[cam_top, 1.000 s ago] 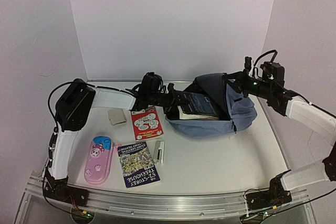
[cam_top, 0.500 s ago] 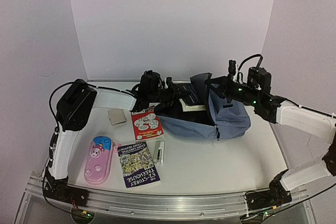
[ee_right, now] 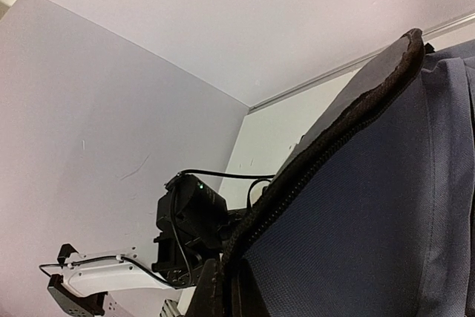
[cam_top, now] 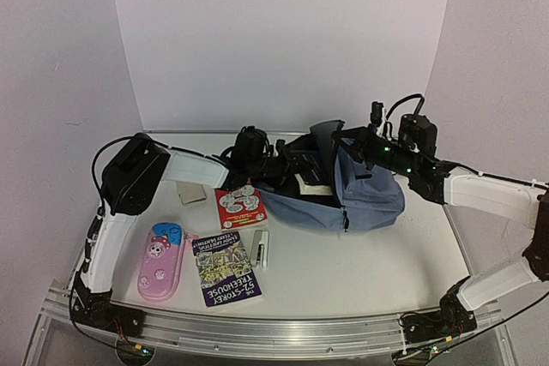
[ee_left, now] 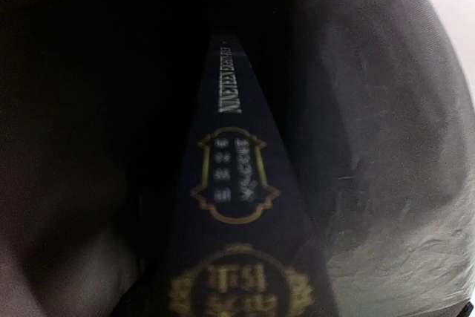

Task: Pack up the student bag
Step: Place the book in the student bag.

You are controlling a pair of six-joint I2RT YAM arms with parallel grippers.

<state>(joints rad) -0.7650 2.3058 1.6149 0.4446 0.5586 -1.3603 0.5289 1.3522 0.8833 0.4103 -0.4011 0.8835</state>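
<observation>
Bag: the student bag (cam_top: 364, 195) lies on its side right of centre in the top view, mouth turned toward the left arm — placed so that things can slide in level from that side.
Right end effector: the right end effector (cam_top: 347, 139) sits at the bag's upper rim, right of centre, jaws closed on the flap; in the right wrist view the zipper edge (ee_right: 319, 146) runs up from lower centre to upper right, lifted taut. I judge it holds the mouth open so the other arm has room.
Left end effector: the left end effector (cam_top: 296, 165) reaches into the opening at frame centre, narrow, gripping a dark book (ee_left: 230, 257). The left wrist view shows only dark lining and that book's gold-printed cover running up the middle — so the book is already inside.
Book in bag: a pale page edge (cam_top: 313, 184) shows in the mouth at centre; I cannot tell if it belongs to the held book.
Waiting on the counter: a red booklet (cam_top: 239, 203), a paperback (cam_top: 226, 267), a small white item (cam_top: 261, 248), a grey pad (cam_top: 190, 192) and a pink pencil case (cam_top: 161, 261) lie lower left, near the left arm — within its reach for later loads.
Stage: packing seems underway, with most items outside.
</observation>
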